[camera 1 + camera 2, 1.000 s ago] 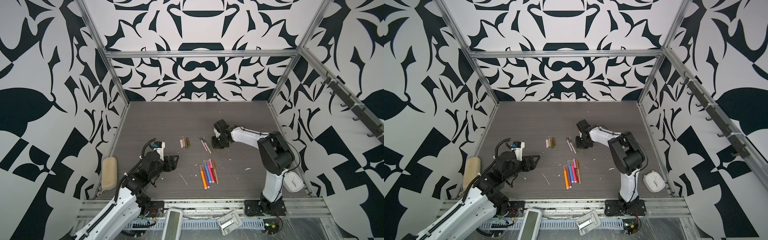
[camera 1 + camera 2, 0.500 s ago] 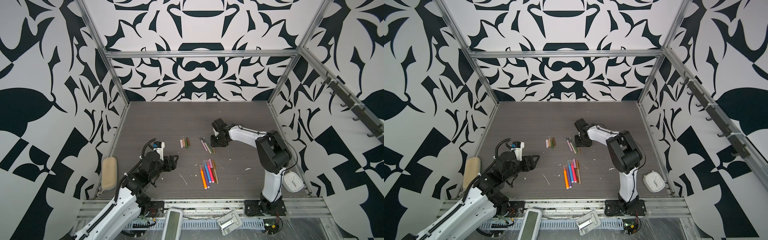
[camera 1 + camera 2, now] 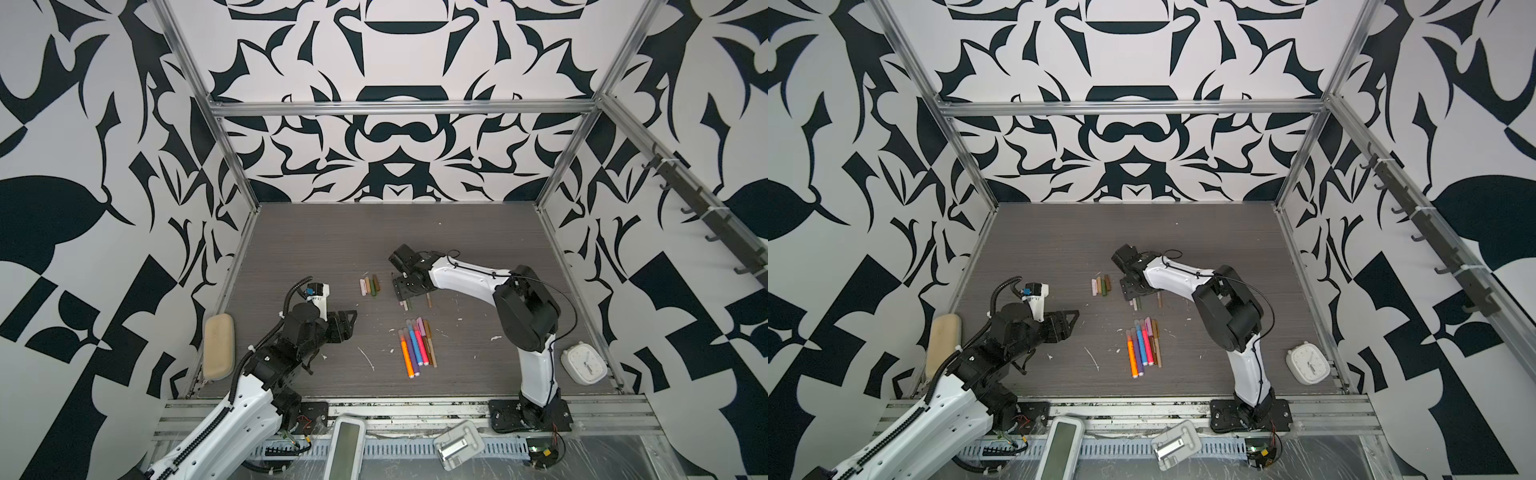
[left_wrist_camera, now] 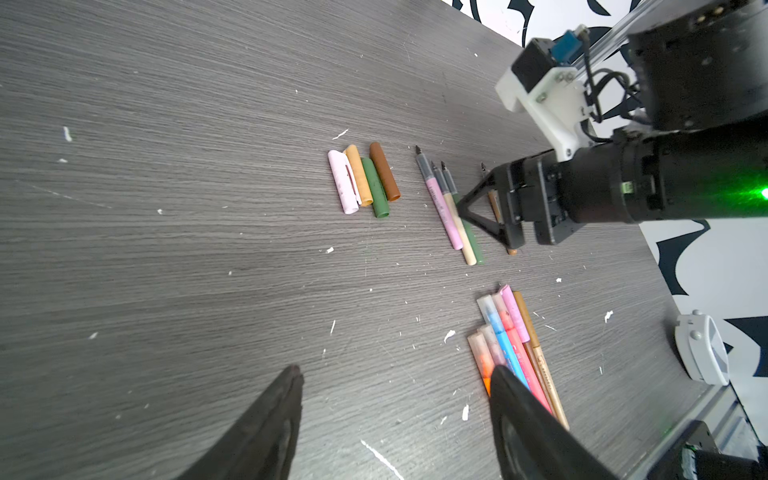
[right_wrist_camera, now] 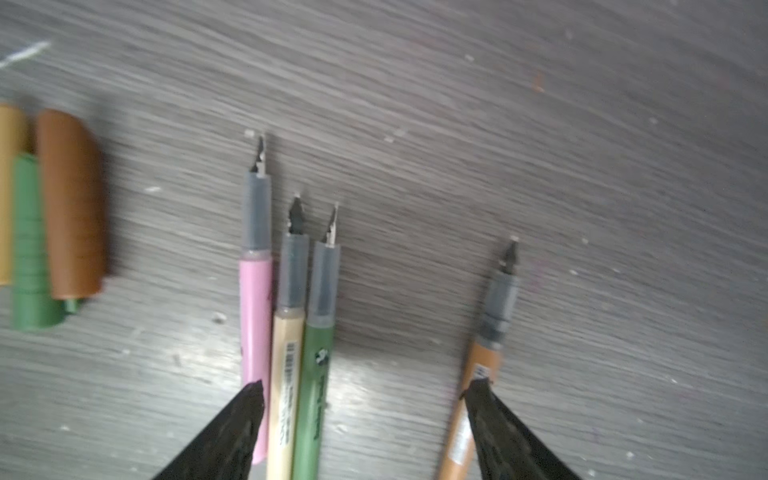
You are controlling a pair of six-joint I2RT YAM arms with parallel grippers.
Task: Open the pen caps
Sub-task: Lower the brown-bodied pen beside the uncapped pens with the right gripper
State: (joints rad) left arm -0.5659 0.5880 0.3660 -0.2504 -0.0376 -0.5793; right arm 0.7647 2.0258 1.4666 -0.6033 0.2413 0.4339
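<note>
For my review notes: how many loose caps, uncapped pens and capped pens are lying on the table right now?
Loose caps: 4
Uncapped pens: 4
Capped pens: 6
Total: 14

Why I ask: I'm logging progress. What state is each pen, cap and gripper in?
Loose caps: four, off their pens, lying side by side.
Pink, tan and green pens: uncapped, tips bare, lying together.
Brown pen: uncapped, lying apart.
Bundled pens: six, capped.
Left gripper: open, empty.
Right gripper: open above the uncapped pens.
</note>
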